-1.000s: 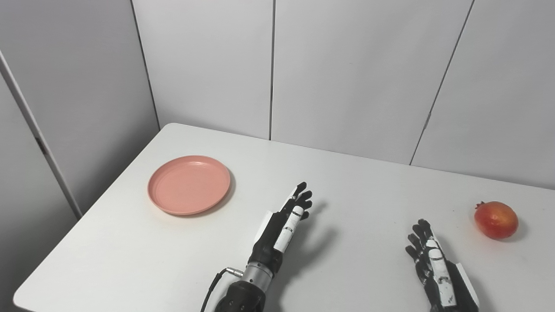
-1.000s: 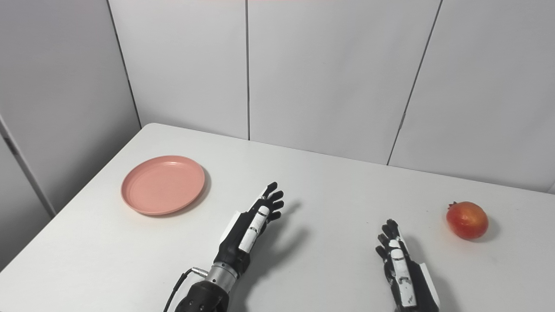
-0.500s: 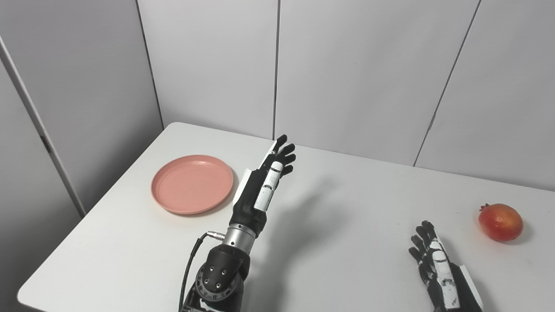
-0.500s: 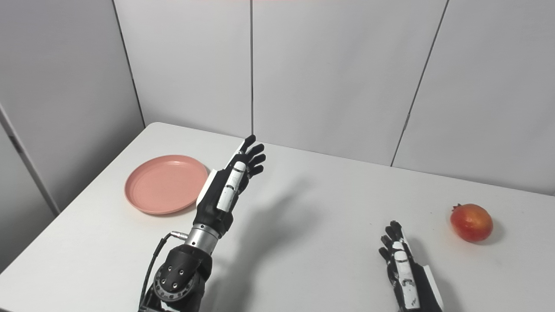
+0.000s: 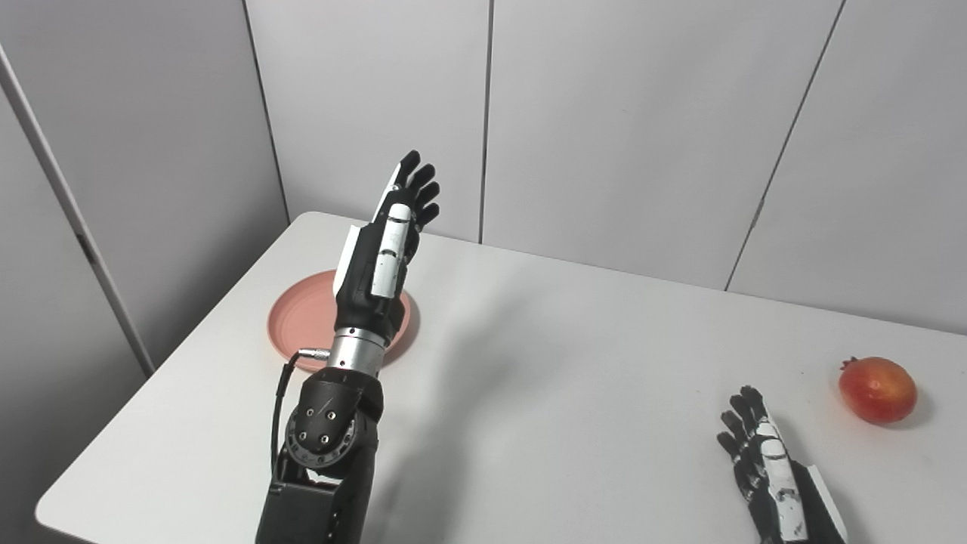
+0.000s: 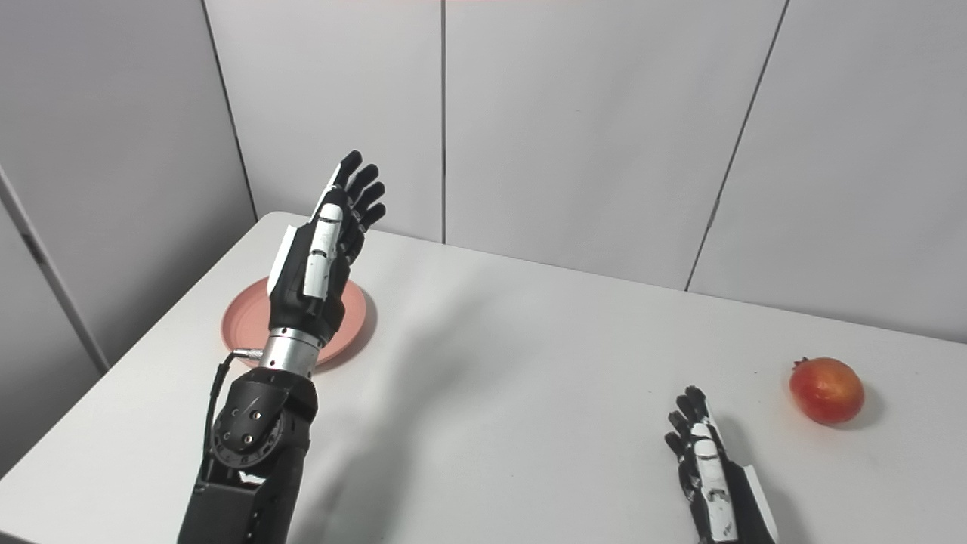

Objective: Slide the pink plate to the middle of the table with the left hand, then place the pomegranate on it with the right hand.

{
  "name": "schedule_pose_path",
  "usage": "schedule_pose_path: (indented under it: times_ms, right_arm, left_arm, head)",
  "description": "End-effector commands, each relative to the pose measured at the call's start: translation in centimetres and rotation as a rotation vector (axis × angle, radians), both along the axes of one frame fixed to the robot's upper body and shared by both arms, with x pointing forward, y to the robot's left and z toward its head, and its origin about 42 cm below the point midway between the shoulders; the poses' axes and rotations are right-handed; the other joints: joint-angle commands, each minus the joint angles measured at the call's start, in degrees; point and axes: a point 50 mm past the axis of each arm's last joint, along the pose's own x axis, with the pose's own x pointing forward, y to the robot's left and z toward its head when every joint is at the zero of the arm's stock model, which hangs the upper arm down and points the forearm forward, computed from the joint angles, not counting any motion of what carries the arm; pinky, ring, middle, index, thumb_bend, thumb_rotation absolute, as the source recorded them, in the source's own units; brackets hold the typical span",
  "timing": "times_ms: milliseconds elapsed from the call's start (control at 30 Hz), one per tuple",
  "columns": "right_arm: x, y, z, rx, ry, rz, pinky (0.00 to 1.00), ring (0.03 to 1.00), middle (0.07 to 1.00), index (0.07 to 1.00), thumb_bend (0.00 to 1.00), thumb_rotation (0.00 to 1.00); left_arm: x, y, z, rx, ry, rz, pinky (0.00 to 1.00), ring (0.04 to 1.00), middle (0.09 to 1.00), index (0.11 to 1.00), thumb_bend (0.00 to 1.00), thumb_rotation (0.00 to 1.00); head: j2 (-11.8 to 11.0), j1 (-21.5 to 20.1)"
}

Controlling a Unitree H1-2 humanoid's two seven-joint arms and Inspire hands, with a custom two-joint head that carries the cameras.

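- The left hand point(image 5: 381, 249) stands raised high above the white table point(image 5: 544, 393), its forearm rising steeply from the near edge, fingers straight, slightly apart and pointing up toward the back wall panels point(image 5: 604, 113).
- That hand is empty, its fingers extended and its thumb lying flat along the palm's side; it grips nothing and touches nothing.
- From the head cameras, the raised wrist and palm cover the middle of the pink plate point(image 5: 291, 332), which lies flat on the table near the far left corner; the hand is in the air above it, clear of the plate.
- A black cable point(image 5: 281, 393) loops from the metal wrist collar down along the dark forearm housing.
- The right hand point(image 6: 706, 472) lies low by the table's near edge on the right side, thumb side upward, fingers stretched forward and slightly spread, holding nothing.
- The pomegranate point(image 6: 826, 389) sits on the table close to the right edge, beyond and to the right of the right hand's fingertips, apart from them and well apart from the plate.
- The middle of the table between the two hands carries only the raised arm's soft shadow point(image 5: 453, 363).
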Motion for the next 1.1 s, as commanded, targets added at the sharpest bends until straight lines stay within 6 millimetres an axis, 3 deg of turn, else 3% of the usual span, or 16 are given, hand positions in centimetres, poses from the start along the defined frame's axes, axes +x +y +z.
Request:
schedule_pose_path:
  times_ms: [0,233,600,1067]
  right_arm:
    - [0.5,-0.4,0.4,-0.005,-0.037,0.003,1.0,1.0,1.0,1.0,0.08,1.0]
    - [0.6,-0.7,0.5,-0.019,-0.042,0.013,1.0,1.0,1.0,1.0,0.08,1.0]
    - [0.6,-0.9,0.7,-0.029,-0.039,0.012,1.0,1.0,1.0,1.0,0.08,1.0]
    - [0.7,-0.9,0.8,-0.01,-0.043,0.01,1.0,1.0,1.0,1.0,0.05,1.0]
  left_arm:
    - [0.6,0.5,2.7,0.006,-0.083,0.012,0.95,0.953,0.964,0.96,0.44,1.0]
    - [1.5,4.1,4.0,0.04,-0.125,0.098,0.97,0.96,0.971,0.965,0.43,1.0]
    - [2.6,9.0,5.1,-0.035,-0.093,0.239,0.91,0.901,0.906,0.896,0.39,1.0]
    - [3.4,16.9,4.0,-0.196,0.025,0.27,0.94,0.935,0.938,0.923,0.37,1.0]
  head:
    - [-0.02,0.37]
    - [-0.39,1.11]
    - [-0.54,2.26]
    - [-0.98,3.23]
